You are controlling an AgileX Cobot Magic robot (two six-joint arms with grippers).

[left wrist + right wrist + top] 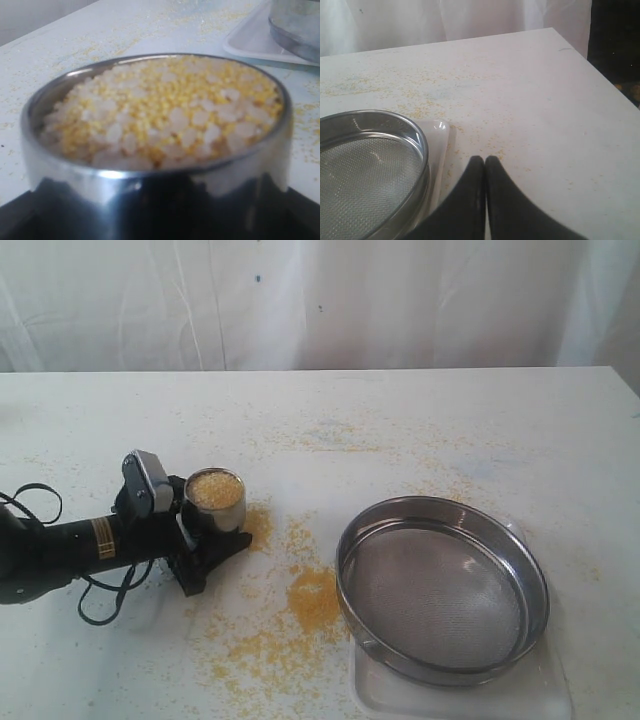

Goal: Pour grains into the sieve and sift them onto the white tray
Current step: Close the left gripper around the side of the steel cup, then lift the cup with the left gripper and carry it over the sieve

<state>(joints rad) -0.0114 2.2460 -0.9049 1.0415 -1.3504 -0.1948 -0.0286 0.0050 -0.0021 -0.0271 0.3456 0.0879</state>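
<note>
The left gripper [212, 524] lies low on the left of the table [450, 430], its black jaws set on either side of the steel cup [216, 502] and, as far as the pictures tell, clamped on its wall. The cup stands upright with its mouth up and seems to rest on the tabletop. It is small, round and mirror-bright, filled almost to the brim with the grains [165, 110], fine yellow granules mixed with paler, coarser, whitish bits. The sieve [443, 590] lies well to the right of the cup and a little nearer. It is a wide, shallow steel ring with a fine grey wire mesh floor, empty, and it sits on the white tray [460, 698], whose smooth rounded corners show beneath it. The pour therefore calls for a lift and a carry to the right by the left arm, then a tip of the cup over the mesh. Loose yellow meal [313, 600] is scattered on the table between cup and sieve. The right gripper [485, 172] has its dark, tapered jaws pressed together, holding nothing, close to the sieve and tray.
</note>
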